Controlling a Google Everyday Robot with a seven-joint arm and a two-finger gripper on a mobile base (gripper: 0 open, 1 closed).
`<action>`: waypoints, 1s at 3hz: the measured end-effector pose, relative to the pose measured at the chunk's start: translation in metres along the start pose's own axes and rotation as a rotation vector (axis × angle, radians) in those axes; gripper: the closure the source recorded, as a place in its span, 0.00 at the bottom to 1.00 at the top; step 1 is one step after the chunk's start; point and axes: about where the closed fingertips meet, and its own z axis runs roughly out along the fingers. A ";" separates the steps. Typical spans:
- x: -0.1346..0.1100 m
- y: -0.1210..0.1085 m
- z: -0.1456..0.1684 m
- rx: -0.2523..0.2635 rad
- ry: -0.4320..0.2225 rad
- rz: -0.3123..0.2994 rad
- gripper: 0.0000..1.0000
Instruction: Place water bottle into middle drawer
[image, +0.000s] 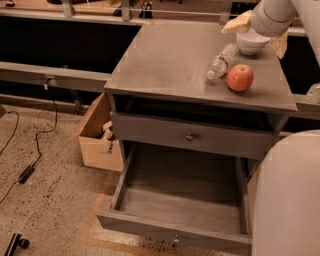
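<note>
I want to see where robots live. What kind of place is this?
Probably a workshop or test lab: speckled floor, loose cables, a cardboard box. The claw hangs by the bowl.

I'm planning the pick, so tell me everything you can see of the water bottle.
The water bottle is small, clear plastic with a pale label. It lies on its side on the grey cabinet top, slanted between the white bowl behind it and the red apple to its right in the picture. Whether it touches either is unclear. Nothing grips it: the tool hovers open above the bowl, at the top right.
</note>
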 end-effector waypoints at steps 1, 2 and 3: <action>0.008 -0.002 0.030 -0.026 0.015 -0.011 0.00; 0.012 -0.008 0.068 -0.058 0.015 -0.041 0.00; 0.010 -0.011 0.086 -0.068 0.008 -0.049 0.00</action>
